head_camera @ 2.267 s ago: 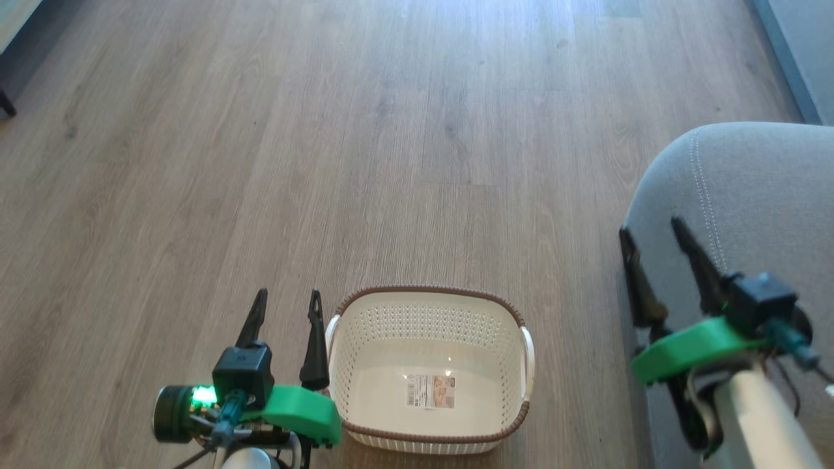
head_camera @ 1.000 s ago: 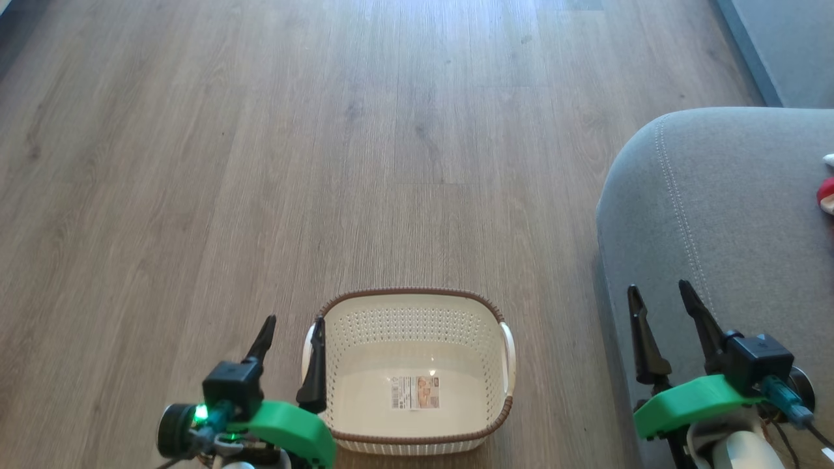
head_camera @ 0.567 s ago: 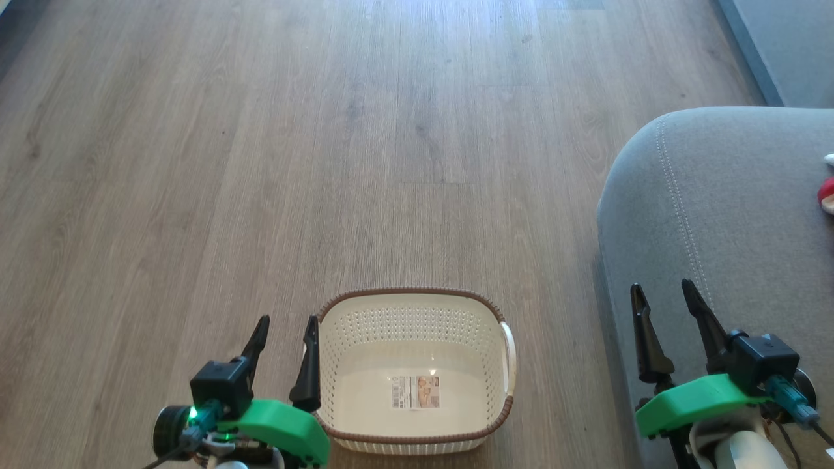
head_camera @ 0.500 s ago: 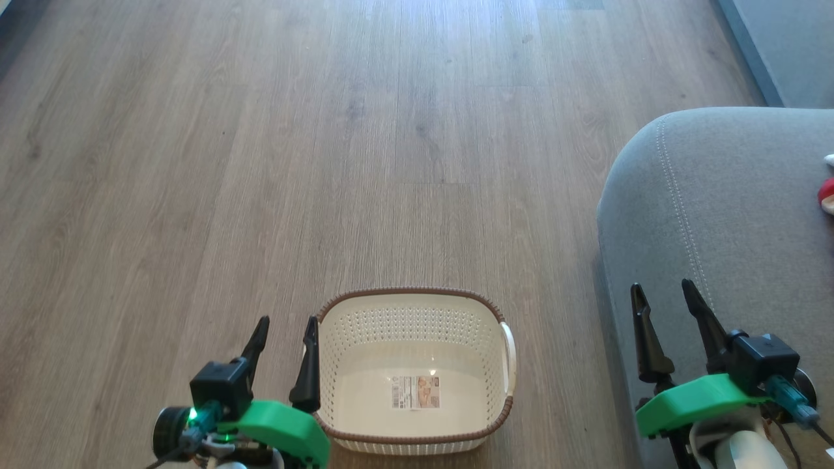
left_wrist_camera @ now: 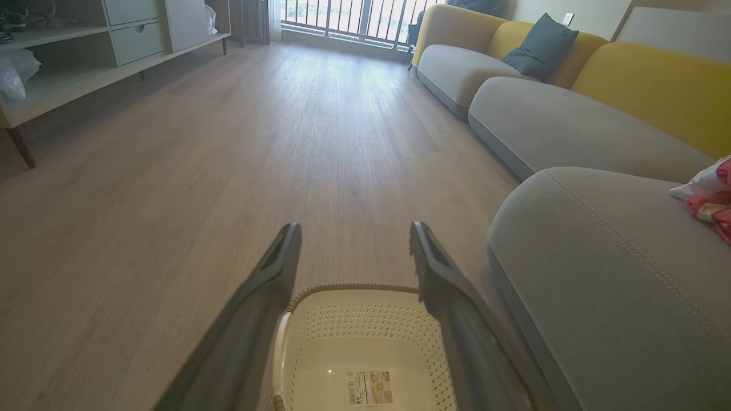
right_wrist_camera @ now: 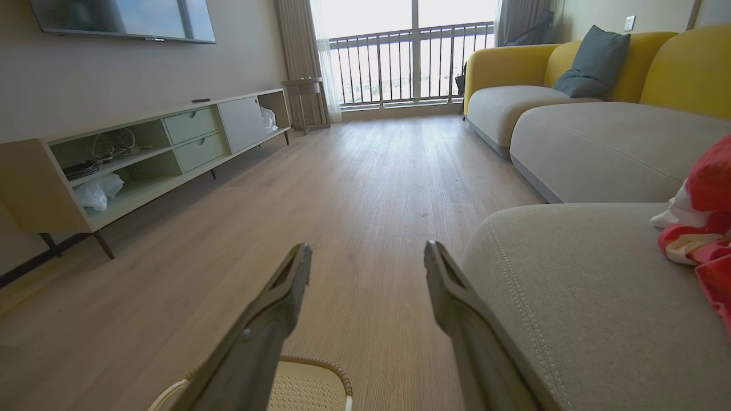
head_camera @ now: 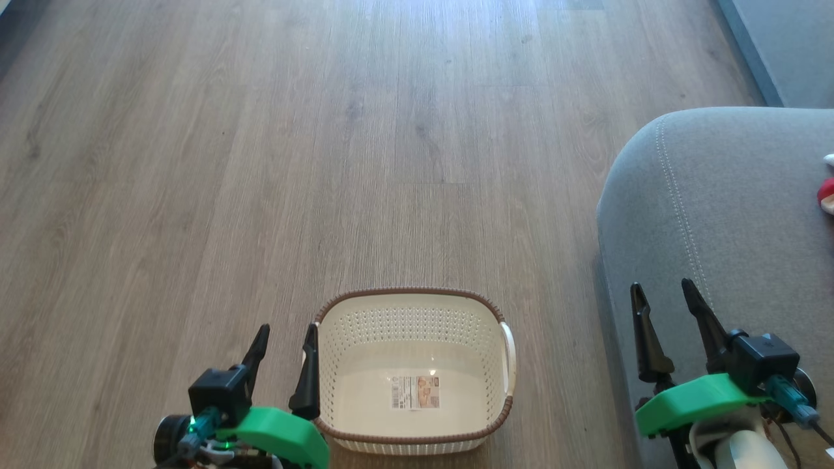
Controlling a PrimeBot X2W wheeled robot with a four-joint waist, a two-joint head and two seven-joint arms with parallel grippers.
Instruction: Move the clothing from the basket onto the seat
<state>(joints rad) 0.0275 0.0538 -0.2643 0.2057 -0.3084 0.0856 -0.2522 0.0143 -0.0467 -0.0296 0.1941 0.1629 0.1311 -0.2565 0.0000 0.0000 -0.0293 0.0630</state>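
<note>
The cream basket (head_camera: 502, 312) stands on the wood floor with only a paper label on its bottom; its far wall (left_wrist_camera: 365, 311) also shows between my left fingers. Red and white clothing (right_wrist_camera: 705, 228) lies on the grey seat (head_camera: 736, 215) at the right, and its edge (head_camera: 827, 195) peeks in at the head view's right border. My left gripper (head_camera: 285, 333) is open, just left of the basket's rim. My right gripper (head_camera: 658, 292) is open over the seat's front corner, holding nothing.
Further grey cushions with yellow backs (left_wrist_camera: 657, 80) and a dark pillow (right_wrist_camera: 594, 63) run along the right. A low TV cabinet (right_wrist_camera: 143, 160) lines the left wall. A balcony railing (right_wrist_camera: 411, 63) closes the far end. Open wood floor (head_camera: 326, 163) stretches ahead of the basket.
My left gripper has come down a little, staying beside the basket's rim. The right gripper has also come down a little and shifted over the seat.
</note>
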